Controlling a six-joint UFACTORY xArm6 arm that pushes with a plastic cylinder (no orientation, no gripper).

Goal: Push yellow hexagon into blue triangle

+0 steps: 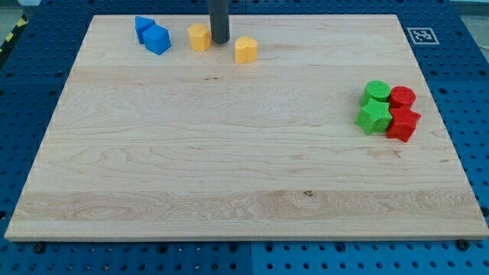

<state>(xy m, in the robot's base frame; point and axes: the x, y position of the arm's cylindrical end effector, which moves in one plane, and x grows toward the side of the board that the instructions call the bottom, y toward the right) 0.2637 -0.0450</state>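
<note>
Up near the desk's (244, 168) top edge, my tip (220, 41), which carries no pincer, stands just right of the yellow hexagon (199, 37), whose leftward path to the blue triangle (142, 27) the blue cube (157, 39) partly blocks.

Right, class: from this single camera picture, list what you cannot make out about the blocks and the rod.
- Rod: cut off by the view's top; the arm is unseen. My tip sits between the two yellow blocks.
- Rear blue block: partly hidden by the front blue block.
- Green blocks and red blocks: clustered, contact faces hidden.
</note>
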